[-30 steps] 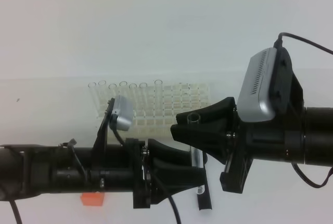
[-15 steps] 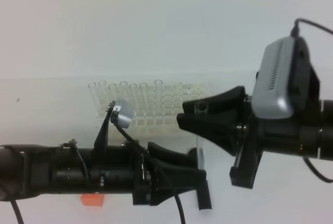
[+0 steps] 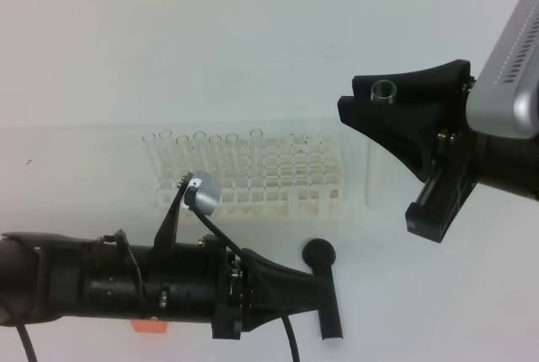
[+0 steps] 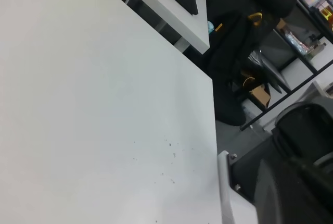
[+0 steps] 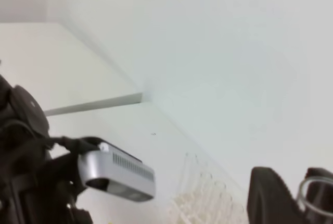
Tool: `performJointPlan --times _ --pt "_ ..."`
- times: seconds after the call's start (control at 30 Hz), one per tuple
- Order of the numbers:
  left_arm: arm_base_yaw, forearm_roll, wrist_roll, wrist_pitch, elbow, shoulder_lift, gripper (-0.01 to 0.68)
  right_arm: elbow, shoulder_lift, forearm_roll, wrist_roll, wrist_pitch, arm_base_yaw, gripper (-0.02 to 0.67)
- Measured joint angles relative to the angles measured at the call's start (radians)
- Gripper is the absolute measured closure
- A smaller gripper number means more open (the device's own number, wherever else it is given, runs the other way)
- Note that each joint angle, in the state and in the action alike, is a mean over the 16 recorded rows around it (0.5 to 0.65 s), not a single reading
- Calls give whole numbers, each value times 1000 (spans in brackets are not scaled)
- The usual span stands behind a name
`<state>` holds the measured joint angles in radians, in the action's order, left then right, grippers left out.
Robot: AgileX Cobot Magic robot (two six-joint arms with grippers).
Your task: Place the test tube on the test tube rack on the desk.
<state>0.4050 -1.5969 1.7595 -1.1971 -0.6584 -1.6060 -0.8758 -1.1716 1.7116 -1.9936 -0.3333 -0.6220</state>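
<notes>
One test tube [image 3: 376, 139] is in hand and none of the placing is done, judging from the overhead view: the right gripper [image 3: 396, 105] is clamped on the tube near its rim, holding it upright and raised, with the clear body hanging down toward the desk [image 3: 84, 177]. The tube sits just beside the test tube rack [image 3: 253, 178], at about 3 o'clock from it, not over any hole. Several other clear tubes already stand along the rack's far row. The left gripper [image 3: 299, 290] lies low at 6 o'clock from the rack; its fingers look empty, but whether they are apart or closed cannot be told. A black round-headed stick [image 3: 324, 286] lies just beside it, and an orange block [image 3: 150, 325] shows under that arm. The left wrist view shows only bare desk with dark specks and room clutter beyond, with no task item. The right wrist view shows the tube's rim at 4 o'clock between dark fingers [image 5: 268, 195], and the rack faintly below. Remaining, in my judgement: carry the tube over a free hole, lower it, release.
</notes>
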Motion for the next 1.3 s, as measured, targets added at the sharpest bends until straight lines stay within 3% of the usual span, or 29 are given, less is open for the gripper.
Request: performJointPlan --times 0.17,0.47,0.6,0.77,1.0,1.13,1.3 --pt "0 -2 -26 0 0 54 656 2 6 1 -9 44 0 530" --pt "0 10 -127 103 4 307 673 4 7 3 -15 55 0 530" --pt "0 17 -188 272 18 459 673 4 7 3 -16 54 0 530" --pt "0 5 -257 590 46 617 673 5 7 3 -17 48 0 530" --pt "0 -41 -276 972 92 731 674 6 7 4 -19 27 0 530" --pt "0 -67 -264 1078 107 745 674 6 7 4 -20 13 0 530" --pt "0 -76 -249 1103 115 747 674 7 7 4 -21 0 0 530"
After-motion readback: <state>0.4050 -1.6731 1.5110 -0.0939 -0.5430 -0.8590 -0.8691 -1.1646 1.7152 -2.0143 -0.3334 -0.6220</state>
